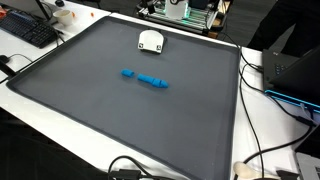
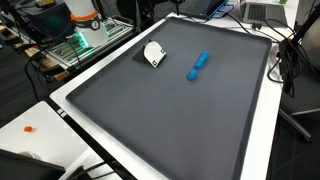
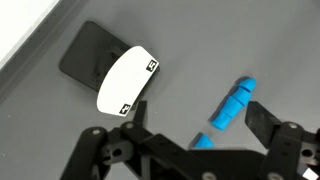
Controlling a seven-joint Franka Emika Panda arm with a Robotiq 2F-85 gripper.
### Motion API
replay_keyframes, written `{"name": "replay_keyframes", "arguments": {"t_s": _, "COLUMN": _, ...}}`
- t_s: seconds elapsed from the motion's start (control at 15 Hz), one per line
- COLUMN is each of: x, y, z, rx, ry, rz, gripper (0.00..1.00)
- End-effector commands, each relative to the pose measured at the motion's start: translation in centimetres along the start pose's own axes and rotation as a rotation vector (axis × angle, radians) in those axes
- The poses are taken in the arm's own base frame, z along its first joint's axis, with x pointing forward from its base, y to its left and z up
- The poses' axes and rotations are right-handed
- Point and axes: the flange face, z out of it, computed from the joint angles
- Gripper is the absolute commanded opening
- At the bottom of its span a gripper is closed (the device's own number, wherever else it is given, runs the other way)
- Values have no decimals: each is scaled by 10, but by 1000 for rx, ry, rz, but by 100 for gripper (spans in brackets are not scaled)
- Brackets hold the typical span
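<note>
The claw (image 3: pixel 198 125) is spread wide and grips nothing. It hangs above the grey mat (image 3: pixel 60 140). The blue block (image 3: pixel 230 108) lies flat on the mat beneath the gap between the fingers, touching neither. In an exterior view the blue block (image 1: pixel 146 78) sits near the mat's middle. Beside it, nearer a mat edge, rests a white curved tag (image 3: pixel 125 80) on a black plate (image 3: pixel 85 55).

Your gripper (image 3: pixel 197 115): body cut off at wrist view's edge, only fingers and linkage show. Blue piece (image 3: pixel 232 105): near end hidden behind linkage. Black plate (image 3: pixel 82 52): right part covered by white curved cover (image 3: pixel 128 82). You cannot read cover's black marks, too small.
</note>
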Motion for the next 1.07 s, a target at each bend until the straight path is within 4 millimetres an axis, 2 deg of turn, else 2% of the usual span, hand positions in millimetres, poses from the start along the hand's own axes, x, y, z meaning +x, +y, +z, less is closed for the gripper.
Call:
{"name": "replay_keyframes", "arguments": {"t_s": 0.0, "x": -17, "y": -15, "z": -15, "rx": -53, "ry": 17, "rz": -192, "gripper": 100}}
{"name": "replay_keyframes", "arguments": {"t_s": 0.4, "x": -35, "y": -31, "z": -24, "rx": -120, "ry": 54, "rz": -510, "gripper": 100}}
{"name": "replay_keyframes", "arguments": {"t_s": 0.67, "x": -39, "y": -32, "z": -31, "rx": -136, "ry": 86, "rz": -724, "gripper": 100}}
{"name": "replay_keyframes", "arguments": {"t_s": 0.73, "x": -34, "y": -35, "z": -25, "rx": -120, "ry": 64, "rz": -632, "gripper": 100}}
{"name": "replay_keyframes", "arguments": {"t_s": 1.0, "x": -36, "y": -35, "z": -30, "rx": -119, "ry": 71, "rz": -701, "gripper": 100}}
